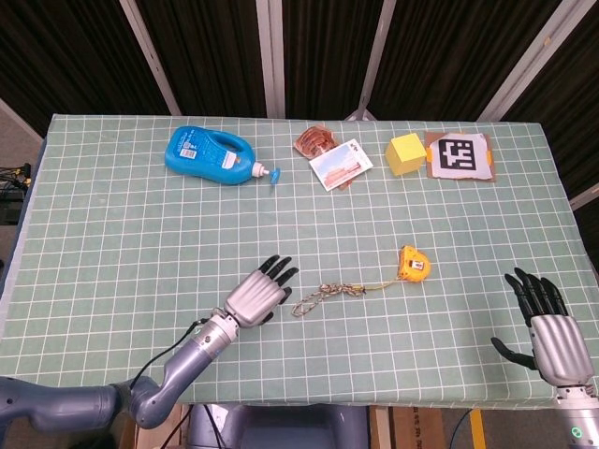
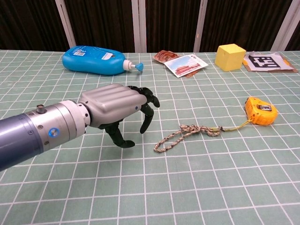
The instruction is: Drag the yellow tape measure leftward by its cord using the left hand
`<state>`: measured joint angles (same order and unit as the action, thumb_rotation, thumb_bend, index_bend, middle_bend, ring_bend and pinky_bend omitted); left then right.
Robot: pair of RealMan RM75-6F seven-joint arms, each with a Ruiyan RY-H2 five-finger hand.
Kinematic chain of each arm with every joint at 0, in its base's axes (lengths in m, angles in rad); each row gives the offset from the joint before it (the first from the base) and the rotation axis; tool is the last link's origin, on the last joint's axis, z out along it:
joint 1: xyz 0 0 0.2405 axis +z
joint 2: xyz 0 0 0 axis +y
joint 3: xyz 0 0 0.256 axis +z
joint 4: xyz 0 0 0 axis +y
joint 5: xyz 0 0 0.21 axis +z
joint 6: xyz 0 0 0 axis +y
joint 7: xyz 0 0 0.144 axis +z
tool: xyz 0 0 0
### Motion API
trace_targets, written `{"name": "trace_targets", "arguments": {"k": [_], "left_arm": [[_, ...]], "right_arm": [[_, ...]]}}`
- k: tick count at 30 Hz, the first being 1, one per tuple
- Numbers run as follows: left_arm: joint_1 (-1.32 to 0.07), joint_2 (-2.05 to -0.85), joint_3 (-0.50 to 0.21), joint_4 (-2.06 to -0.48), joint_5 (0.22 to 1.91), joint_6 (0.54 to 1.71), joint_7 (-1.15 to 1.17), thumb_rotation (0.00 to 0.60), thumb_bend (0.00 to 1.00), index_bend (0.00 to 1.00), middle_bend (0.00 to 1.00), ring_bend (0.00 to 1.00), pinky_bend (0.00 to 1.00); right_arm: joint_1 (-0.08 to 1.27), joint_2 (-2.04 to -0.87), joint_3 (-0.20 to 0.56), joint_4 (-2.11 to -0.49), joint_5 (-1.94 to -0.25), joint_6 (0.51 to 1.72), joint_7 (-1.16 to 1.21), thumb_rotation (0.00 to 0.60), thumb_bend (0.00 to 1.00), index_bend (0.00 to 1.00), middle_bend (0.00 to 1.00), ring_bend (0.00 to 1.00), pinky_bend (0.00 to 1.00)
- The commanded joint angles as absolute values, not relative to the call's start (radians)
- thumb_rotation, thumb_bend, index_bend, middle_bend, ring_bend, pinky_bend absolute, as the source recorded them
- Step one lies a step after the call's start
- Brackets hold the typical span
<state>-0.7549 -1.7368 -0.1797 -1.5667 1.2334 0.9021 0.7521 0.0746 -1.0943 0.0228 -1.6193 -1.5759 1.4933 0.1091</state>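
One big table (image 1: 112, 234) with a green checked cloth holds all the things. The left arm (image 2: 28, 136) reaches in from the near edge, a bit left of the middle. Its left hand (image 2: 117, 110) hangs over the cloth with its fingers (image 2: 149, 101) spread and curved down, holding nothing. It is just beside the loose end of the cord (image 1: 323, 295) and does not touch it.

The blue bottle (image 1: 211, 154) lies on its side near the far edge, left of the middle. The right hand (image 1: 552, 337) is at the near right corner, fingers spread wide, holding nothing. A white card with a black pattern (image 1: 460, 154) lies near the far right corner, and the yellow block (image 1: 405, 152) sits just beside it. A picture card (image 1: 341, 164) lies by the far edge in the middle, on top of a brown packet (image 1: 314, 142).

The tape measure (image 1: 413, 264) sits right of the middle of the table. Its cord runs from it toward the left hand.
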Motion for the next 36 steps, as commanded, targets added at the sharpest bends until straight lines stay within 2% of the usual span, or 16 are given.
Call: {"name": "trace_targets", "arguments": {"k": [1, 15, 28, 36], "left_arm": [[-0.770, -1.778, -0.168, -1.556, 1.186, 0.923, 0.804, 0.600, 0.35, 0.54, 0.12, 0.00, 0.09], [-0.830, -1.870, -0.164, -1.488, 1.131, 0.940, 0.824, 0.600, 0.45, 0.54, 0.13, 0.00, 0.09], [-0.862, -1.894, -0.150, -1.462, 1.103, 0.950, 0.835, 0.600, 0.46, 0.53, 0.12, 0.00, 0.09], [-0.870, -1.891, -0.143, -1.453, 1.085, 0.959, 0.842, 0.600, 0.46, 0.49, 0.11, 0.00, 0.09]], "right_arm": [[0.075, -1.094, 0.023, -1.620, -1.575, 1.493, 0.111, 0.600, 0.22, 0.00, 0.00, 0.00, 0.00], [0.075, -1.090, 0.024, -1.623, -1.570, 1.485, 0.123, 0.600, 0.22, 0.00, 0.00, 0.00, 0.00], [0.075, -1.088, 0.024, -1.623, -1.568, 1.484, 0.128, 0.600, 0.22, 0.00, 0.00, 0.00, 0.00], [0.075, -1.087, 0.024, -1.624, -1.567, 1.480, 0.131, 0.600, 0.22, 0.00, 0.00, 0.00, 0.00]]}}
